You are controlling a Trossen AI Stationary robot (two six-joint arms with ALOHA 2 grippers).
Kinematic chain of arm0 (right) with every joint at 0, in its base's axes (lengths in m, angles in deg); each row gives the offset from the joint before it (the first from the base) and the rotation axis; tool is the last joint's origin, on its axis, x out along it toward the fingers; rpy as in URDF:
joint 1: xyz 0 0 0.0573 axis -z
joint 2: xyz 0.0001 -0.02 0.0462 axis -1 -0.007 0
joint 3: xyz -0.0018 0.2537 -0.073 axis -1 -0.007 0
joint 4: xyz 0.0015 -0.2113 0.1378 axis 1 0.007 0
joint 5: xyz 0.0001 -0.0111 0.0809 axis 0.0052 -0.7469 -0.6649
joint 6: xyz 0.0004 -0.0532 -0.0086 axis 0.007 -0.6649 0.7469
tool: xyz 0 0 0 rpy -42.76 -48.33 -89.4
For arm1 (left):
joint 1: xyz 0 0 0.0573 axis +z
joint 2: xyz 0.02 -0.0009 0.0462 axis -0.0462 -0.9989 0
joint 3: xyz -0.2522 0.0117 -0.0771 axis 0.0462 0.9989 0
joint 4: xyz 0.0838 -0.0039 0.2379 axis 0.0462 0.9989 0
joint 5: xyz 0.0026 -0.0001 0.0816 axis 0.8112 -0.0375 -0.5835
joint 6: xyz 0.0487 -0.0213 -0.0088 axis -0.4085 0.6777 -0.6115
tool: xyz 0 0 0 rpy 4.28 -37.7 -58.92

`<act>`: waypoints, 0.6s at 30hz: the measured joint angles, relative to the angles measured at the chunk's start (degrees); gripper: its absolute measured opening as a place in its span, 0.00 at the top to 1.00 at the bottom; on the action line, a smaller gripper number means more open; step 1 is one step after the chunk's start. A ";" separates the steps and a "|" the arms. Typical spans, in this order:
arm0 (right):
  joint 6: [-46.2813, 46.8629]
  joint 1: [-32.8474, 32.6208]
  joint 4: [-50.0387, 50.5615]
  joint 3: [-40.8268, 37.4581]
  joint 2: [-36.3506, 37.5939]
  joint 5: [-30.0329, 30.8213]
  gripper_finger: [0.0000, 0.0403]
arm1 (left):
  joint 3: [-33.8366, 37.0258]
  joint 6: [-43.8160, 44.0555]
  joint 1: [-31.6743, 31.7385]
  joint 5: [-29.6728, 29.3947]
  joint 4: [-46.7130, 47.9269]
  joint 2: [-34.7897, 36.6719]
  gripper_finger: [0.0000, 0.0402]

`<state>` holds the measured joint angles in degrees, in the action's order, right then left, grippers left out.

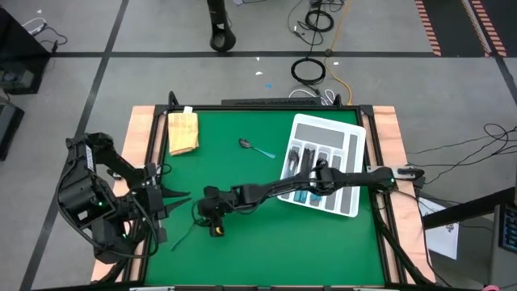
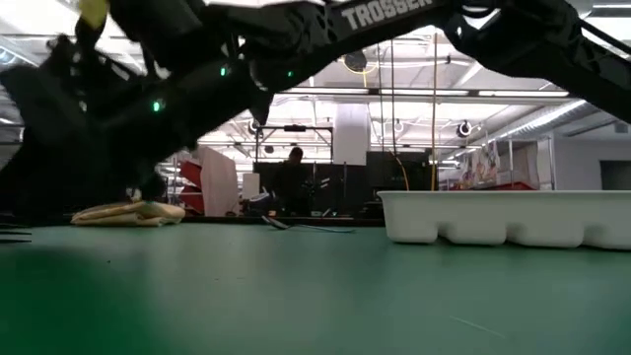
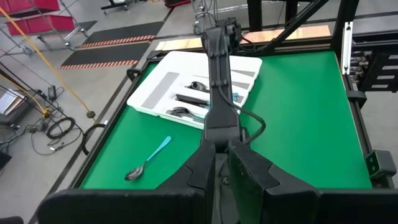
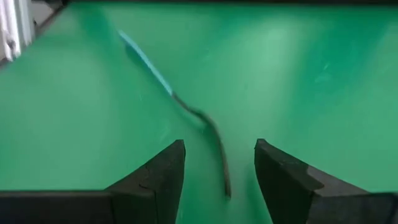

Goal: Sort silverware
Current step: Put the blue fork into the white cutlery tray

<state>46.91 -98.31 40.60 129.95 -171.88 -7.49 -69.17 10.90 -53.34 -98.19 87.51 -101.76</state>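
Observation:
One piece of silverware (image 4: 163, 84), with a light-blue handle and a dark head, lies flat on the green mat near the front left (image 1: 187, 234). My right gripper (image 4: 219, 149) hangs open low over it, one finger on either side of the dark head (image 4: 219, 163), and reaches across the table from the right (image 1: 202, 215). A spoon (image 1: 257, 148) lies flat on the mat farther back. More silverware (image 1: 311, 153) lies in the white tray (image 1: 355, 129). My left gripper (image 3: 221, 155) waits shut and empty above the table's left edge (image 1: 172, 196).
A folded tan cloth lies at the far left corner of the mat. The white tray takes up the far right part. My right arm (image 1: 275, 188) stretches low across the middle. Bare green mat (image 1: 275, 250) lies along the near edge.

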 joint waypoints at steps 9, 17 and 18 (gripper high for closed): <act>1.66 -0.02 1.89 0.09 -1.40 2.11 0.82 | 0.00 0.00 0.00 -0.02 0.00 0.00 0.87; 3.49 0.04 6.82 1.58 -0.39 0.01 1.00 | 0.00 -0.49 0.02 0.34 -0.02 0.00 0.87; 3.80 0.06 9.04 1.52 0.49 -1.93 1.00 | 0.00 -0.50 0.02 0.42 -0.01 0.00 0.87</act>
<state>50.71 -98.25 49.64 131.46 -171.39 -9.41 -69.17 10.40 -53.32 -97.77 87.50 -101.76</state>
